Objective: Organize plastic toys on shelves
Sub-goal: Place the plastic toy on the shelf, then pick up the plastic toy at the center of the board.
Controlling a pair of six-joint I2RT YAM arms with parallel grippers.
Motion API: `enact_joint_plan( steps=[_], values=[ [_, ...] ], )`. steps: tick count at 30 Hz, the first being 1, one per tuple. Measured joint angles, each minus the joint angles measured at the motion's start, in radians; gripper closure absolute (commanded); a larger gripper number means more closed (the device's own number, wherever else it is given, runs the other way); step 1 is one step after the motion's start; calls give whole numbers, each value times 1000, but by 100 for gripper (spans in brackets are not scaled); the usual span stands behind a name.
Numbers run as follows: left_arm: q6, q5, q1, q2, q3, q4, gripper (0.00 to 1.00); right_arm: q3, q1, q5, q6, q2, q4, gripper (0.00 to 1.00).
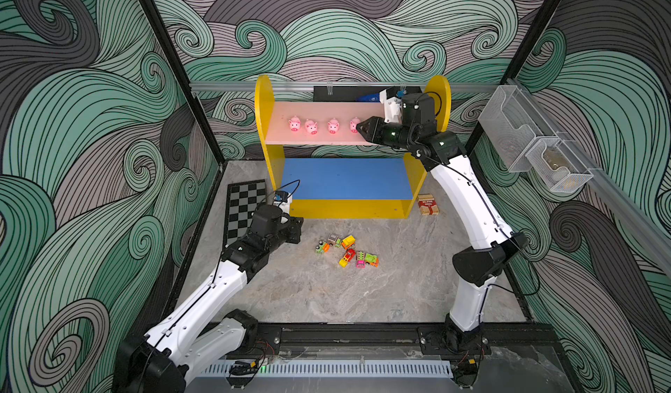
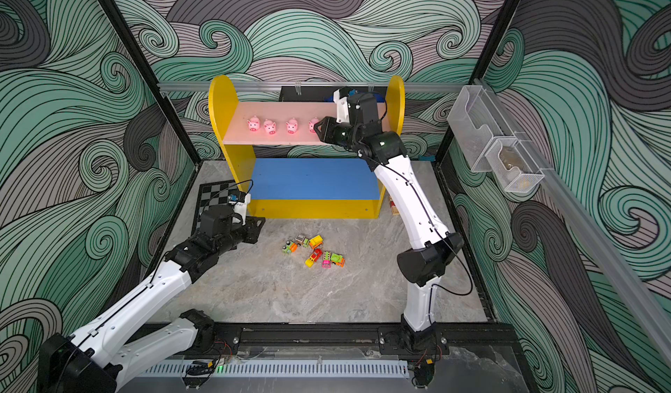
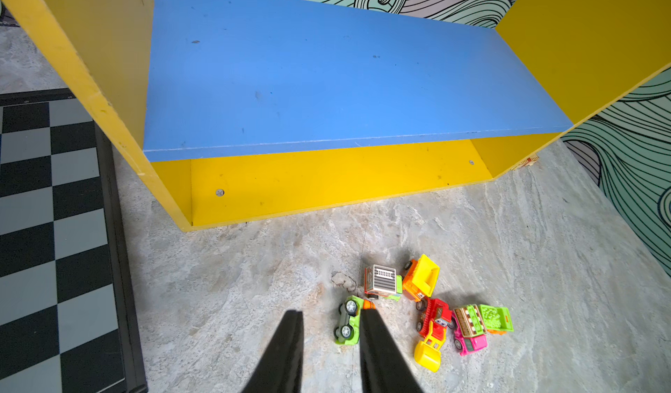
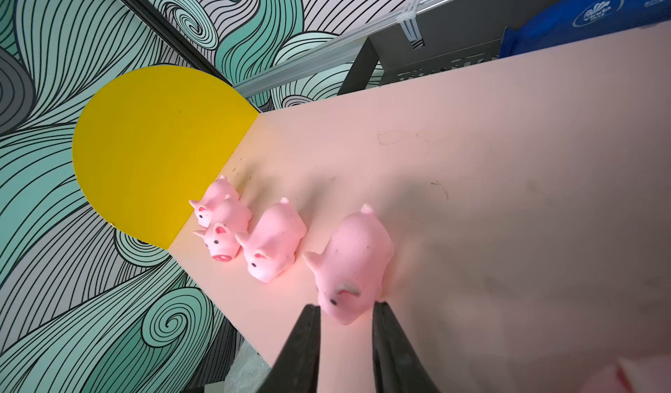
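The yellow shelves (image 1: 264, 118) stand at the back, with a pale pink upper board (image 1: 326, 111) and a blue lower board (image 3: 326, 75) that is bare. Several pink pigs (image 1: 311, 126) stand in a row on the upper board. My right gripper (image 4: 345, 305) is over that board at the row's right end. Its jaws are parted on either side of the nearest pig (image 4: 352, 260), which stands on the board. Several tiny toy vehicles (image 1: 348, 251) lie clustered on the floor in front. My left gripper (image 3: 330, 313) hovers open and empty, left of a green car (image 3: 348, 320).
A grey-black checkerboard (image 1: 245, 206) lies left of the shelves. A red-and-tan card box (image 1: 428, 204) sits at their right foot. Wire mesh baskets (image 1: 533, 144) hang on the right wall. A blue packet (image 4: 581, 17) sits behind the upper board.
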Motion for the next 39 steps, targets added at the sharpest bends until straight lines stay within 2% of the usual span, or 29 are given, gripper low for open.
enact_joint_plan(
  steps=[8, 13, 18, 24, 28, 35, 39],
  values=[
    [0, 1, 2, 0, -5, 1, 69, 48, 1, -1, -51, -2, -14, 57],
    [0, 3, 6, -5, -5, 0, 69, 45, 11, -1, -126, -44, -19, 55],
    [0, 4, 7, -5, -5, 1, 69, -45, 37, -9, -216, -163, -15, 55],
    [0, 9, 7, -16, -5, 2, 69, -290, 102, -13, -339, -337, 3, 55],
    [0, 35, 7, -26, -6, 13, 68, -515, 151, 1, -401, -420, 43, 54],
    [-30, 153, 7, -24, -41, 50, 66, -1004, 168, 52, -409, -627, 225, 51],
    [-75, 222, 7, -16, -97, 92, 65, -1231, 167, 109, -397, -731, 363, 48]
  ],
)
